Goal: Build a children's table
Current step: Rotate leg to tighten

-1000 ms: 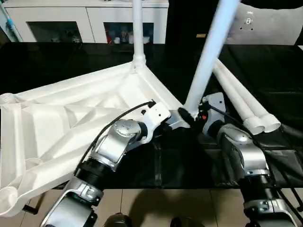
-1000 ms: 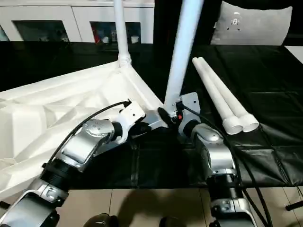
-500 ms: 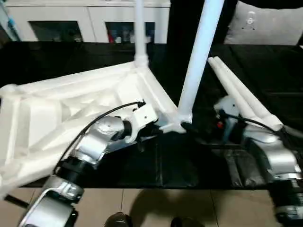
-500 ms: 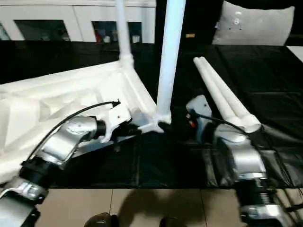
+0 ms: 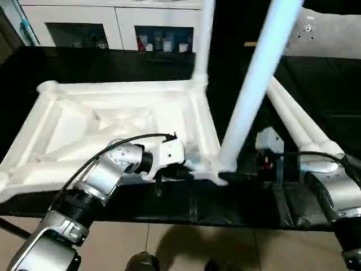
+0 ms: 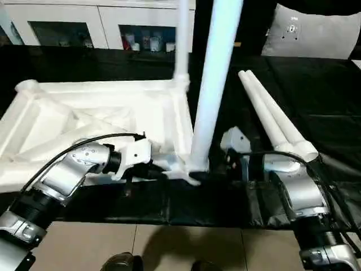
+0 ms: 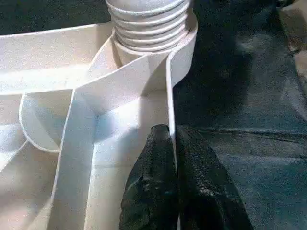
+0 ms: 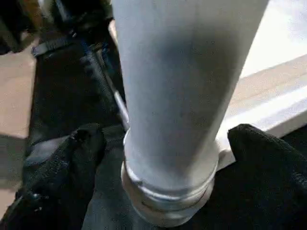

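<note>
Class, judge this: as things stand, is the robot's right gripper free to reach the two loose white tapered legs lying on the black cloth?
Probably yes: the right gripper is open, and the two loose white tapered legs lie just beside that arm.

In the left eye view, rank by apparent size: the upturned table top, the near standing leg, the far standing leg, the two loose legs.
1. Table top, largest.
2. Near standing leg; nearness inflates it.
3. Two loose legs, alike, unranked.
4. Far standing leg, thinnest, cropped.

White table top (image 5: 113, 121) with ribbed underside, white legs (image 5: 256, 84), two more white legs (image 6: 271, 121) on black cloth (image 5: 327, 96). My fingers (image 7: 163, 191) black, my forearms (image 5: 104, 175) silver. White cabinet (image 5: 113, 22) behind.
</note>
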